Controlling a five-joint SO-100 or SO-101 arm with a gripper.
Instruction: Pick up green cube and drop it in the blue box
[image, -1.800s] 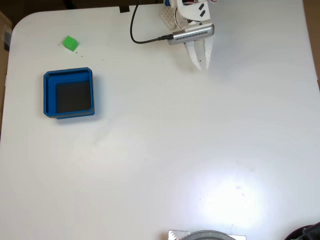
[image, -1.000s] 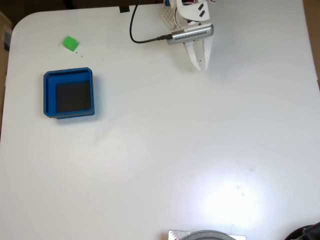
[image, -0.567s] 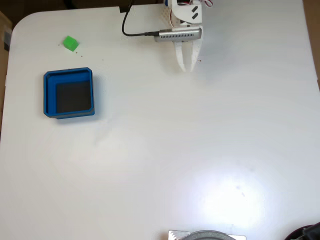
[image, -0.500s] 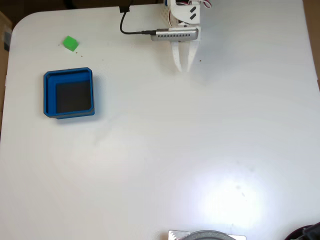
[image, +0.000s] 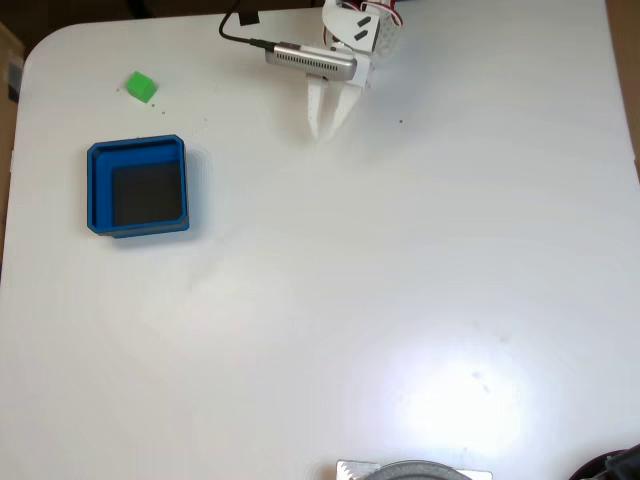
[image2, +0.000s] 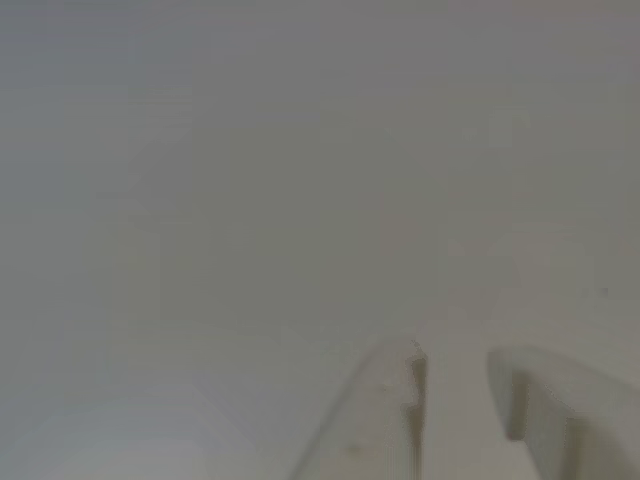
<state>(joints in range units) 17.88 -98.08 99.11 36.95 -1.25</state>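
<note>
The green cube (image: 141, 87) lies on the white table at the far left in the fixed view, just above the blue box (image: 96, 190), a shallow blue tray with a dark floor and nothing in it. My gripper (image: 325, 131) hangs near the table's top edge, well to the right of the cube, its white fingers pointing down the picture. The other view shows the two fingertips (image2: 408, 362) over bare table with a narrow gap between them and nothing held; the gripper (image2: 455, 362) is slightly open.
A black cable (image: 238, 32) runs from the top edge to the silver camera bar (image: 310, 60) on the wrist. A round grey object (image: 412, 470) sits at the table's bottom edge. The white table (image: 400, 280) spreads wide to the right and below.
The arm has swung left along the top edge, carrying the gripper toward the cube's side. Cube and box have not moved.
</note>
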